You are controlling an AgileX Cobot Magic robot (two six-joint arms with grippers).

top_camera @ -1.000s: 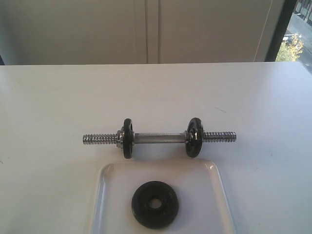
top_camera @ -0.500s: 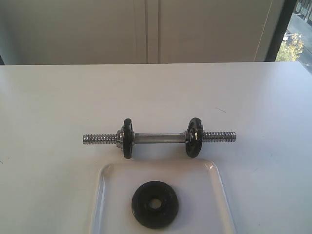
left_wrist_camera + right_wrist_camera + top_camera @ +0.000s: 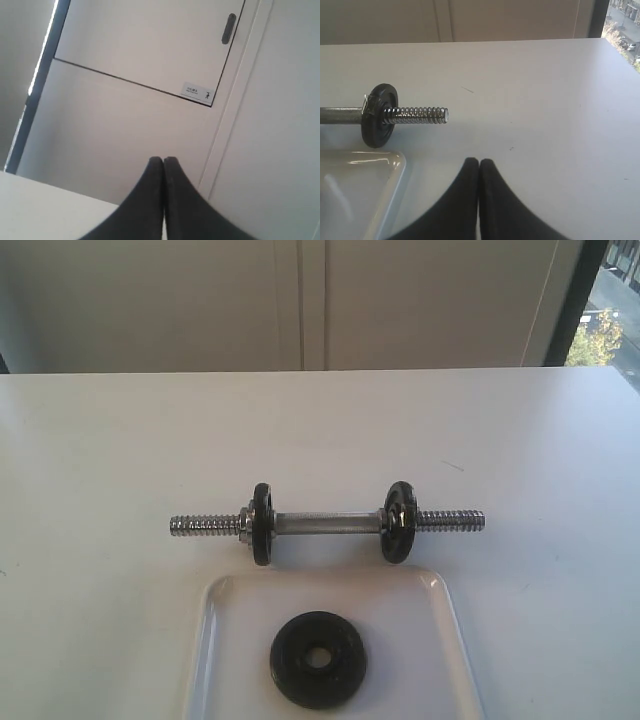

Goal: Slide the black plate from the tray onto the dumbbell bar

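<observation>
You have not started the real work yet. The black plate [image 3: 318, 659] lies flat in the tray [image 3: 440, 640], close to the tray's middle, and nothing touches it. The dumbbell bar [image 3: 328, 523] lies on the counter [image 3: 120, 440] just behind the tray, with two other plates [image 3: 261, 523] already on it, one toward each end. Both threaded ends stick out free beyond these plates.

The left tool [image 3: 163, 160] has its fingers pressed together with nothing between them, and its camera looks at a wall, so it seems to be away from the things. The right tool [image 3: 479, 161] is also closed together and empty. It hangs over the bare counter, near the right threaded end [image 3: 417, 115] but not touching it.

In my judgement, everything is left to do: open a tool, take the plate from the tray, bring its hole in line with a free end, and push it on.
</observation>
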